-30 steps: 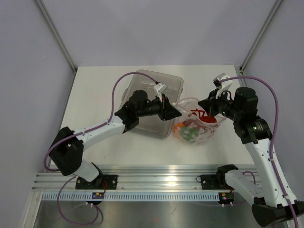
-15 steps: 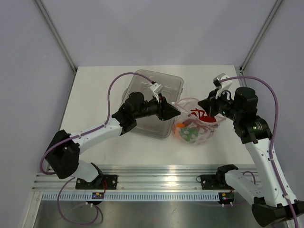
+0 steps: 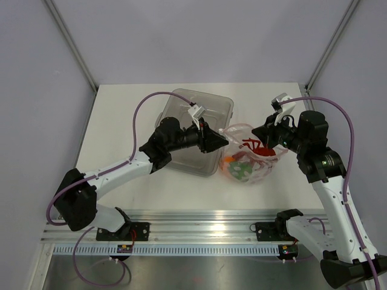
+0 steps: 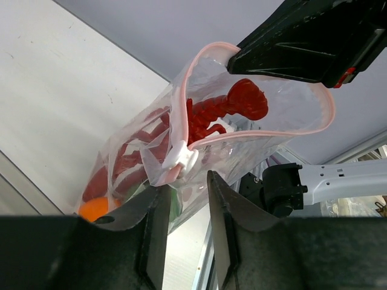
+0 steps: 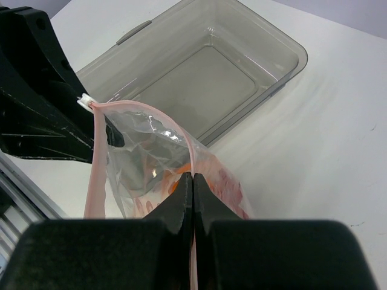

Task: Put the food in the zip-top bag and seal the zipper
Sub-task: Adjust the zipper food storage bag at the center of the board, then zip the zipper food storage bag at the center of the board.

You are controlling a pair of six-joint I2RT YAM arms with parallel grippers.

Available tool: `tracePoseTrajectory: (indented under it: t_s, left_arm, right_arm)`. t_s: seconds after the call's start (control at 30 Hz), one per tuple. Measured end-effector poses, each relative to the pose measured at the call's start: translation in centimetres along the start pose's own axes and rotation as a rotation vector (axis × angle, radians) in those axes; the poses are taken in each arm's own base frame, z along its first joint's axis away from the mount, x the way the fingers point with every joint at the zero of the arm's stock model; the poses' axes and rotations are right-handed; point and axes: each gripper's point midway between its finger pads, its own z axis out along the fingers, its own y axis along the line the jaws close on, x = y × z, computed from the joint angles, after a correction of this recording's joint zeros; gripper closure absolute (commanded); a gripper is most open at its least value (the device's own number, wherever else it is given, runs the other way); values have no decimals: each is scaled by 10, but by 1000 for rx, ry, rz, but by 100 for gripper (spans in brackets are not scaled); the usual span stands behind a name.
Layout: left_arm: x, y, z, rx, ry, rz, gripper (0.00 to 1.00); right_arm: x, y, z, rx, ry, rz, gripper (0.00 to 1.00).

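Left claw (image 4: 186,184) faces zipper slider (image 4: 181,158); right claw (image 5: 193,177) pinches zip-top bag (image 5: 145,145) beside tray (image 5: 290,51).

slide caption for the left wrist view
Left tool open below the white slider; right tool pinches the bag at its zipper.

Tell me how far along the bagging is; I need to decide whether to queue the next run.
Done: the lobster, orange fruit and green pepper sit inside the zip-top bag. In hand: the right gripper is shut on the zipper partway along, holding the mouth up; the left gripper, jaws apart, is at the white slider. Left: the mouth gapes open, so sealing is not yet done.
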Motion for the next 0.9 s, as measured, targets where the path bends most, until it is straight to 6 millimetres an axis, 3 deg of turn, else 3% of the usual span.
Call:
tracePoseTrajectory:
  t_s: [0.17,0.27,0.33,0.37,0.43,0.7,0.9]
  left_arm:
    - [-1,-1,-1,3,-4,-4,100]
    - [-1,-2,-1,4,-6,-4,100]
    - [-2,-2,-1,6,-8,-3,100]
    - [-2,-2,-1,8,-7,-3,100]
    - [-1,-3,-1,13,-4,-3,100]
    - [-1,-6,-2,23,0,-1,100]
    - [-2,-9,-3,42,8,4,100]
  right_arm:
    - [0,0,0,0,0,4,100]
    - [1,0,0,0,2,4,97]
    - [2,0,-1,0,7,8,80]
    - [3,1,-1,-1,13,11,58]
    - [3,2,-3,-2,22,8,50]
    - [-37,29,-14,-141,-51,-68,50]
    - [-46,51,-17,-256,-101,-139,50]
